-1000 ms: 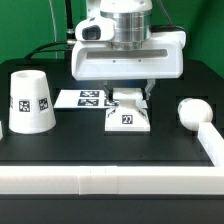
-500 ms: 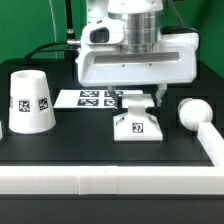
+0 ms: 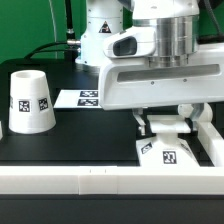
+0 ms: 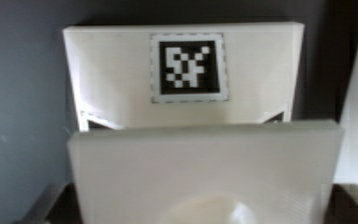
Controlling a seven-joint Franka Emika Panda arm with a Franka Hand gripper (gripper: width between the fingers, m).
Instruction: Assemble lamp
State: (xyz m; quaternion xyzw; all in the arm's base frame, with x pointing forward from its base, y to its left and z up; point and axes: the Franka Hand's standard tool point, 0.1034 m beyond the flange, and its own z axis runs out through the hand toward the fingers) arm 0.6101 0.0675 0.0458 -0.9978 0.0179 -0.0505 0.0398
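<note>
**Base clamped at the near right corner**

The jaws are judged to be closed on the base (image 3: 167, 155), pinched across its raised middle block, with the gripper (image 3: 166, 128) set straight above it. The base is found at the near right of the black table (image 3: 90, 140), just beside the white rail (image 3: 80, 182). The marker board (image 3: 85, 97) is seen farther back, and the shade (image 3: 30, 100) is stood upright well apart at the left. The bulb can be partly made out behind the gripper's right side. The base is judged light, stiff and smooth, so slipping is possible. It is best held across the block's flat sides and kept level.
</note>
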